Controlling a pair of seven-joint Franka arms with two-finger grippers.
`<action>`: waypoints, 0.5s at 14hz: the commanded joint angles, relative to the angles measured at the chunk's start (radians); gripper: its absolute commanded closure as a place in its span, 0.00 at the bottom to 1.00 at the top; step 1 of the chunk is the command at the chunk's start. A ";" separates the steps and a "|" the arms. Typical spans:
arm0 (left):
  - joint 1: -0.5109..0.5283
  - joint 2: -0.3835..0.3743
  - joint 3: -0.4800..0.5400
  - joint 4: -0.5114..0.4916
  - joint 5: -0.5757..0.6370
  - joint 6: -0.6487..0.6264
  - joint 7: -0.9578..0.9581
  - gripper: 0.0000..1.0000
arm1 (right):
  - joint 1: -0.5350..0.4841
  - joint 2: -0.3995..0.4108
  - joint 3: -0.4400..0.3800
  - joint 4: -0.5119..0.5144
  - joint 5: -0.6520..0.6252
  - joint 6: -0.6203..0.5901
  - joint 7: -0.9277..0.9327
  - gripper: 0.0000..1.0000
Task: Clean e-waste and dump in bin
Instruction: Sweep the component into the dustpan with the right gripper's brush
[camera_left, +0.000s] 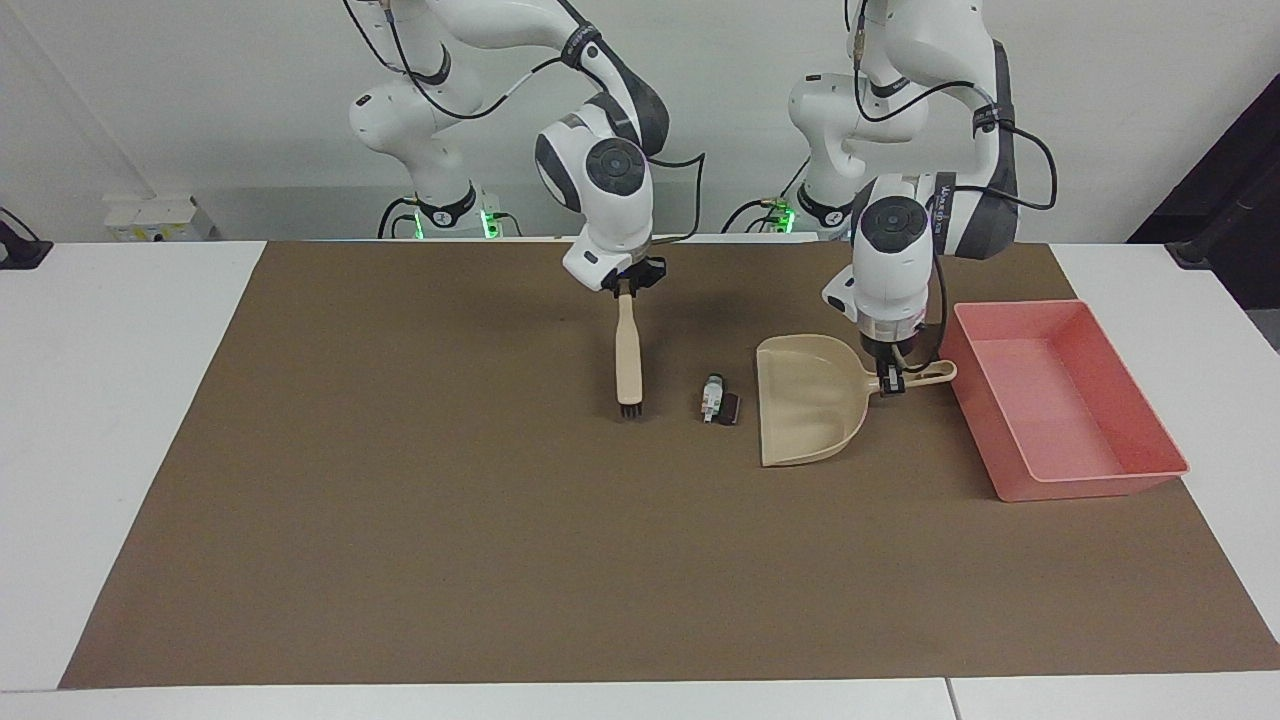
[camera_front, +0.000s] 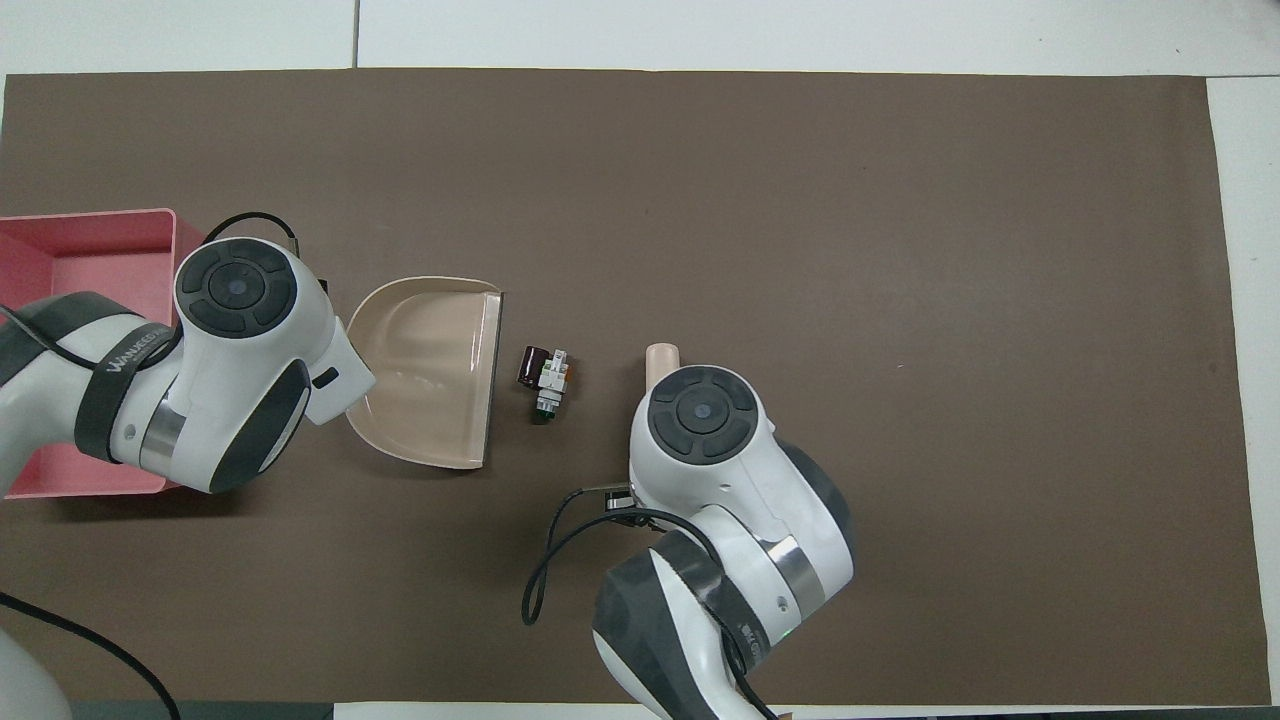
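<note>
**Brush and dustpan flank the e-waste**

Brush (camera_left: 628, 358) first: I have it clamped by the handle top in the right gripper (camera_left: 626, 285), slanting away from the robots, bristles down at the brown mat (camera_left: 400, 520), beside the e-waste toward the right arm's end. My left gripper (camera_left: 890, 378) is shut on the dustpan's handle; the dustpan (camera_left: 805, 398) sits at the mat with its open mouth facing the e-waste.

Counts: one brush, one dustpan, one bin, two arms. The e-waste (camera_left: 719, 399) is one tiny cluster; I count two pieces, a whitish-grey cylinder and a dark block touching it on the dustpan's side.

Near to far: grippers and tool handles nearest the robots, then the e-waste mid-mat between brush and dustpan mouth. The bin (camera_left: 1150, 470) sits at the left arm's end, just beside the dustpan handle, and reaches farthest from the robots.

Axis: the cylinder's long axis runs near-far, green end toward the robots.

Views: overhead, the right wrist hides all but the brush's end (camera_front: 662, 358), and both grippers are covered; the facing view shows them. Overhead shows the cluster's (camera_front: 545, 379) colours and the dustpan's (camera_front: 430, 380) straight lip better, and the bin (camera_front: 70, 260) only partly.
</note>
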 joint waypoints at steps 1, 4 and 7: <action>-0.019 0.033 0.007 0.015 0.016 0.020 -0.034 1.00 | 0.015 0.098 -0.003 0.100 0.006 0.017 0.037 1.00; -0.030 0.033 0.007 0.012 0.018 0.018 -0.042 1.00 | 0.043 0.128 -0.003 0.124 0.019 0.057 0.044 1.00; -0.030 0.032 0.007 0.010 0.027 0.018 -0.046 1.00 | 0.058 0.190 -0.002 0.208 0.021 0.058 0.093 1.00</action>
